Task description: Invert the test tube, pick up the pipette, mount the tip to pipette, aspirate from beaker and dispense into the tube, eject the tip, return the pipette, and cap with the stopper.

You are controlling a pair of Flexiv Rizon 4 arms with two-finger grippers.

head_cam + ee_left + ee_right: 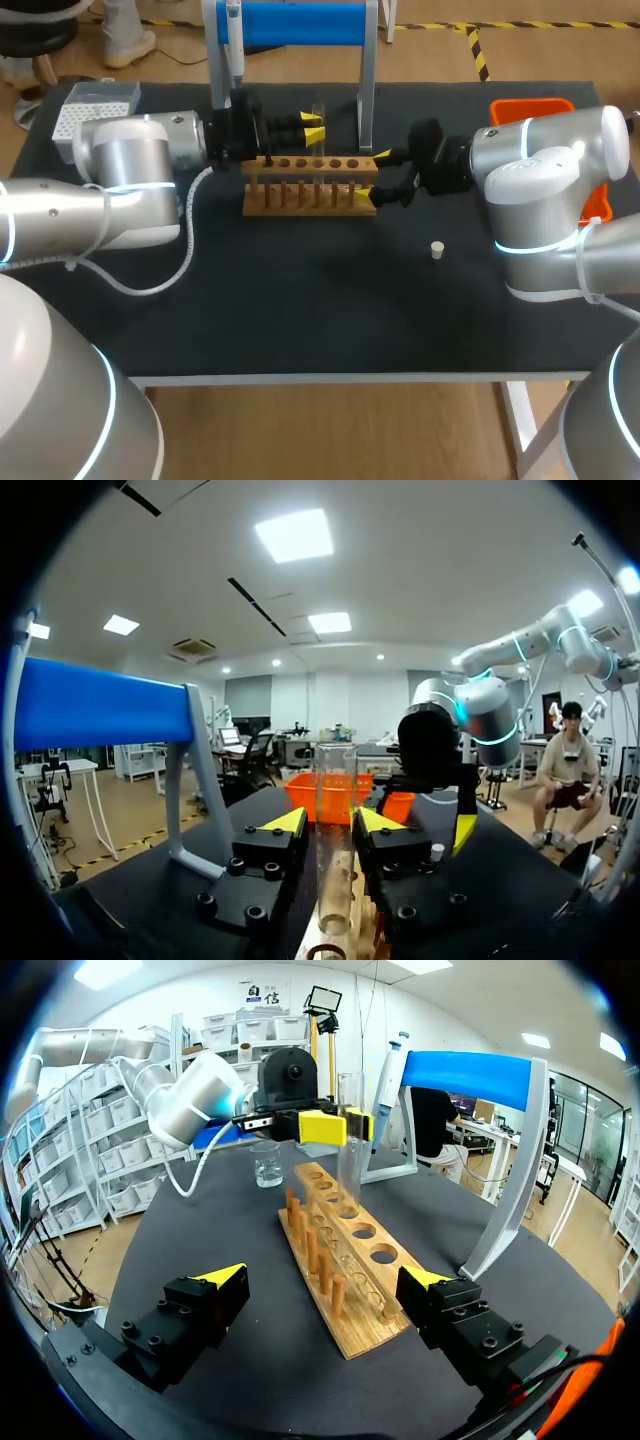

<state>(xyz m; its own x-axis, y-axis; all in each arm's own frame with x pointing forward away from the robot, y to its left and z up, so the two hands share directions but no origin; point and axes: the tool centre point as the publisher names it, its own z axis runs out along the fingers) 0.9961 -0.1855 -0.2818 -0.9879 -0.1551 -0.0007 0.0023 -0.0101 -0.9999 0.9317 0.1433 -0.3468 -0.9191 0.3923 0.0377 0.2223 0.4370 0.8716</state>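
Left fingers: the left gripper [332, 822] has its yellow tips drawn in on a clear test tube [336, 780], one tip on each side, pinching it about mid-height.
Test tube: upright, its lower end down in the wooden rack [330, 1260], through one of the holes in the top board.
Right fingers: the right gripper [325, 1285] is spread wide, with one tip on either side of the rack's near end. One finger is just beside the rack's edge and the other is well apart from it; nothing is held.
Rack: lies lengthwise between the two grippers, with a row of round holes along one side and a row of pegs along the other.
Left arm: comes in from the left side of the head view, wrist level with the rack's far side.
Right arm: comes in from the right side, wrist pointed along the rack.
Stopper [437, 250]: small and white, standing alone on the table [300, 320], on the robot's side of the rack's right end.
Beaker [266, 1165]: clear glass, past the rack's far end, under the left arm.
Pipette [234, 45]: hangs on the blue stand [300, 25] behind the rack.
Tip box [95, 108]: white, at the far left corner.
Orange bin [530, 106]: at the far right, behind the right arm.
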